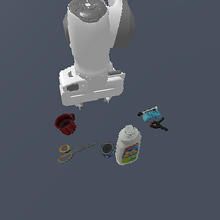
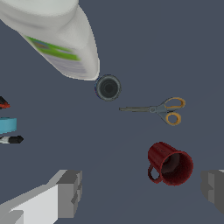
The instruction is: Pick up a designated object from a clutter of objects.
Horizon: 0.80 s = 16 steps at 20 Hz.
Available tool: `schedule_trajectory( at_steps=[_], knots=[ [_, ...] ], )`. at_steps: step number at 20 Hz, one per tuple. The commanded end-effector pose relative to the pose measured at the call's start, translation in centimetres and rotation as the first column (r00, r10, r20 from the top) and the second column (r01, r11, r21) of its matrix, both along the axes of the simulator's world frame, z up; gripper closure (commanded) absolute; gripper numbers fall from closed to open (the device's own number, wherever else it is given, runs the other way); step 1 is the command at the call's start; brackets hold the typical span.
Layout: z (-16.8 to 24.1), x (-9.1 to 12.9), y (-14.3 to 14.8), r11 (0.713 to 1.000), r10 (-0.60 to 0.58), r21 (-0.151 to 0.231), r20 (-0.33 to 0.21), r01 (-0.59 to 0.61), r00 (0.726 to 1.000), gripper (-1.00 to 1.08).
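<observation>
Upright dark red ribbed mug [image 1: 65, 124], side handle, dark inside

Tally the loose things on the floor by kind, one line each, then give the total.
Mug: 1
Scissors: 1
Can: 1
Bottle: 1
Clamp: 1
Tape roll: 1
Marker: 1
Total: 7

You see a fat, smooth white arm [image 1: 90, 39] with a grey round cap on top. Its white end effector [image 1: 93, 103] has small grey fingertips [image 2: 70, 192].
</observation>
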<state>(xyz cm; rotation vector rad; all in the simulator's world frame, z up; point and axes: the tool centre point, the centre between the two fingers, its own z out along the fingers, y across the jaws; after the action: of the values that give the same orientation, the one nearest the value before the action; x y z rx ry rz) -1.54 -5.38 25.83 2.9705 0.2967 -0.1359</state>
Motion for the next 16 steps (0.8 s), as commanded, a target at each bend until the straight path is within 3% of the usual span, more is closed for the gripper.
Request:
schedule_trajectory(
  at_steps=[1,8,16],
  knots=[
    [-1.8,-0.7,-2.0,0.998,0.056,-0.036,-0.032,-0.057,0.998,-1.00],
    [-7.3,-3.5,-7.7,0.959,0.244,-0.109,-0.166,-0.264,0.956,-1.00],
    [-12.5,-7.5,-12.6,0.867,0.436,-0.098,-0.323,-0.488,0.840,-1.00]
  ],
)
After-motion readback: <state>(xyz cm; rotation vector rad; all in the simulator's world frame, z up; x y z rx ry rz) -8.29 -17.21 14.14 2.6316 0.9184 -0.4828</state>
